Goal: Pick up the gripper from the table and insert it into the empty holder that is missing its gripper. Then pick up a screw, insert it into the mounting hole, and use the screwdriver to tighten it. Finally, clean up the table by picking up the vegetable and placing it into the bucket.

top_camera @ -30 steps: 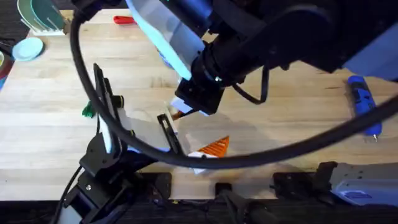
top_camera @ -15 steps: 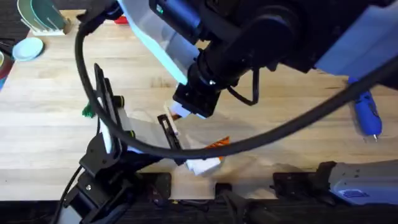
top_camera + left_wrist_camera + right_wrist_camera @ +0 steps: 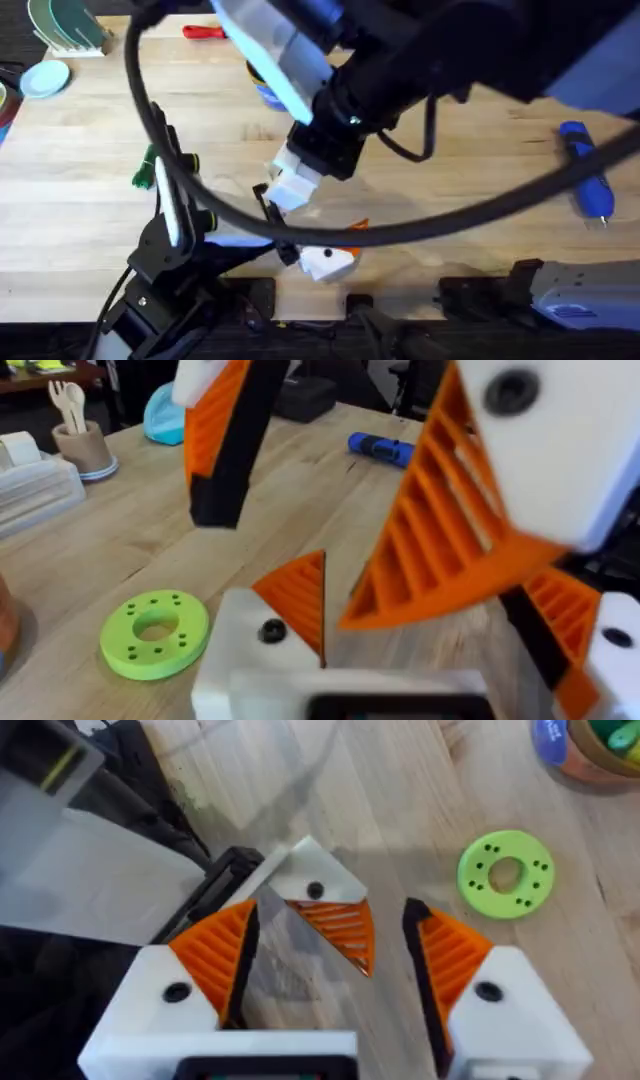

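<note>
The right hand (image 3: pixel 330 975) hangs released over the table (image 3: pixel 470 190), its two orange-padded fingers (image 3: pixel 215 960) spread apart. Between them and just below sits the holder (image 3: pixel 305 880), a white block with a dark screw hole, and the orange gripper (image 3: pixel 340 932) lies seated against it, ribbed face up. The left hand (image 3: pixel 275 225) reaches in from the other side and is open, that same white holder being part of one of its own fingers, just beneath the right hand. A green disc (image 3: pixel 505 872) lies on the wood near the right hand. The bucket (image 3: pixel 590 745) stands beyond the disc. The blue screwdriver (image 3: pixel 586 180) lies well apart from both hands.
</note>
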Available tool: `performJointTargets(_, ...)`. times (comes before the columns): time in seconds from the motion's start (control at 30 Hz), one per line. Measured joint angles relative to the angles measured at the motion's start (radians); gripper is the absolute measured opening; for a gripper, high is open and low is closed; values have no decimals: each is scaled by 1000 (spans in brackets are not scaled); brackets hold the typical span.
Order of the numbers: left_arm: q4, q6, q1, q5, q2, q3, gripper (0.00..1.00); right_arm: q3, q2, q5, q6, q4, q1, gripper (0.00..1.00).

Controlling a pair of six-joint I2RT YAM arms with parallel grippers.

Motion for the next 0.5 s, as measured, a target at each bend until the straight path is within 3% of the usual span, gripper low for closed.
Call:
performJointTargets(0.3,0,0,0,0,0,0,992,25,-192,-15,21,-138,-160,852)
performJointTargets(0.5,0,0,0,0,0,0,993,15,-323,-121,1,-201,-289,852)
